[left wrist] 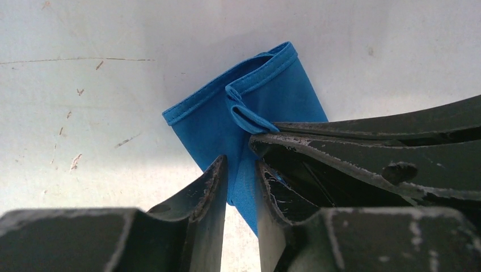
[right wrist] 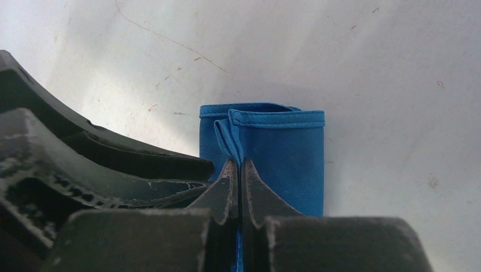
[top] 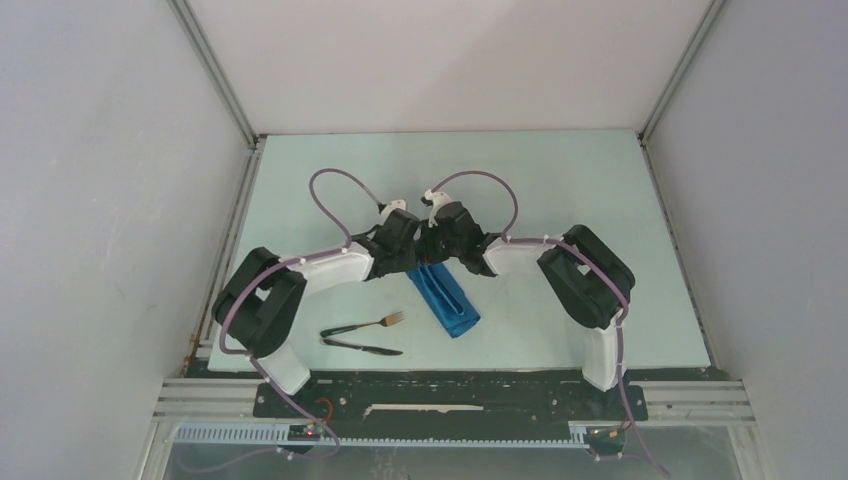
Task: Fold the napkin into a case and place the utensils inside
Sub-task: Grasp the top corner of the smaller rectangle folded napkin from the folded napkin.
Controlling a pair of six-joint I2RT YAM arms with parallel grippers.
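Note:
The blue napkin point(top: 447, 300) lies mid-table, folded into a narrow long case, running from the grippers toward the near right. Both grippers meet at its far end. My right gripper point(top: 436, 257) point(right wrist: 238, 163) is shut on a raised fold of the napkin point(right wrist: 283, 153), and blue cloth shows between its jaws. My left gripper point(top: 418, 260) point(left wrist: 241, 164) has its jaws narrowly apart, with the napkin point(left wrist: 261, 96) seen beyond the tips, not yet gripped. The fork point(top: 365, 324) and the dark knife point(top: 362, 347) lie side by side left of the case, untouched.
White walls with metal frame rails point(top: 215, 70) enclose the pale table point(top: 560, 180) on three sides. The arm bases stand on a dark mounting bar point(top: 450, 395) at the near edge. Purple cables point(top: 335, 190) loop above both wrists.

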